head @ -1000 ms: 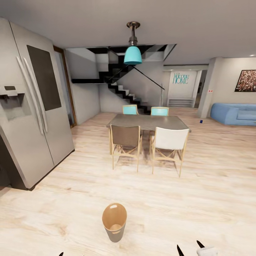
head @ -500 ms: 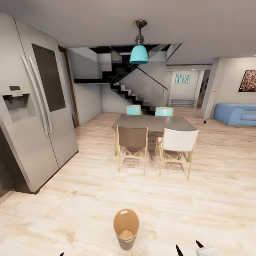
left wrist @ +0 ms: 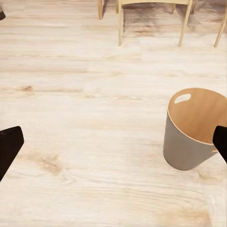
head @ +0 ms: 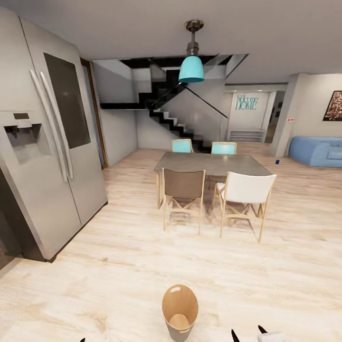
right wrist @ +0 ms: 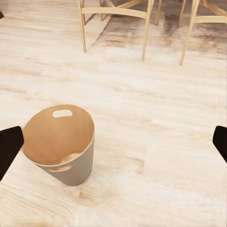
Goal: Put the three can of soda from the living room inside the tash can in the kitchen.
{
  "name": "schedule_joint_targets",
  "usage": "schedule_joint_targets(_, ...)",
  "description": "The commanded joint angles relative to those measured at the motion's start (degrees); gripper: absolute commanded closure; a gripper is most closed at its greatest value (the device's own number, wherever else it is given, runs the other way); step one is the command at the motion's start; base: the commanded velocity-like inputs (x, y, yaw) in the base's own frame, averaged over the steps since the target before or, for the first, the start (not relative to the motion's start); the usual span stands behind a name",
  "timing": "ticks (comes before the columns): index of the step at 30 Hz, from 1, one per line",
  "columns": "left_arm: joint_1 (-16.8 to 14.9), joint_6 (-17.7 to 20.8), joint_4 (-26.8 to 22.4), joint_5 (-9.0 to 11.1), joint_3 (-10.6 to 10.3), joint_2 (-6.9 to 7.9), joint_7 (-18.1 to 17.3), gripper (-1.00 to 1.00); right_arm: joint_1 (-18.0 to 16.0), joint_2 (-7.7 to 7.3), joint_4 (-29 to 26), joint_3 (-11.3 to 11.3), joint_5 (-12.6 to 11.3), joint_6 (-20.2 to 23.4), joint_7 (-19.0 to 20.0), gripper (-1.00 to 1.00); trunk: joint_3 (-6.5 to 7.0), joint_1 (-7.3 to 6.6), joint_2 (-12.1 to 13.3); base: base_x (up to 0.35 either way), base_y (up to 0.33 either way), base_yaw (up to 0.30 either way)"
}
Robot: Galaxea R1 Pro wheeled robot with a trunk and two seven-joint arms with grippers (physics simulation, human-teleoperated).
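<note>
On the wooden floor (head: 118,266) just ahead of the robot stands the bin (head: 180,311), upright and open-topped, its handle slot on the far wall. Over the last second the whole head view has slid: the bin sits lower and further toward the right of the picture, the fridge (head: 42,142) looms larger, and the dining surface (head: 211,164) has drifted right, so the camera has moved, not the furniture. That suggests the robot is passing or turning by the bin. Both wrist views show the bin holding no visible can. The left claw (left wrist: 113,142) is spread wide with nothing between its tips, and the right claw (right wrist: 113,142) likewise gapes with nothing held. No soda can is clearly seen; a tiny blue speck (head: 277,162) lies on the floor near the blue sofa (head: 316,151), too small to identify. Between robot and sofa stand the surface and its four chairs, the white chair (head: 244,199) nearest that route.
</note>
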Motion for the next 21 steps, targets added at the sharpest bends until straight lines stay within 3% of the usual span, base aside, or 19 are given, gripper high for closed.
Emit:
schedule_joint_targets(1, 0.00, 0.00, 0.00, 0.00, 0.00, 0.00, 0.00, -1.00, 0.00, 0.01, 0.00, -0.01, 0.01, 0.12, 0.00, -1.00, -0.07, 0.00, 0.00, 0.156, 0.167, 0.000)
schedule_joint_targets(16, 0.00, -0.06, 0.00, 0.02, 0.00, 0.01, 0.00, -1.00, -0.50, 0.14, 0.05, -0.08, -0.04, 0.66, -0.07, -1.00, -1.25, 0.00, 0.00, 0.165, 0.206, 0.000)
schedule_joint_targets(21, 0.00, -0.32, 0.00, 0.02, 0.00, 0.03, 0.00, -1.00, -0.53, 0.10, -0.01, -0.12, -0.15, 0.62, -0.07, -1.00, -1.68, 0.00, 0.00, 0.074, 0.090, 0.000)
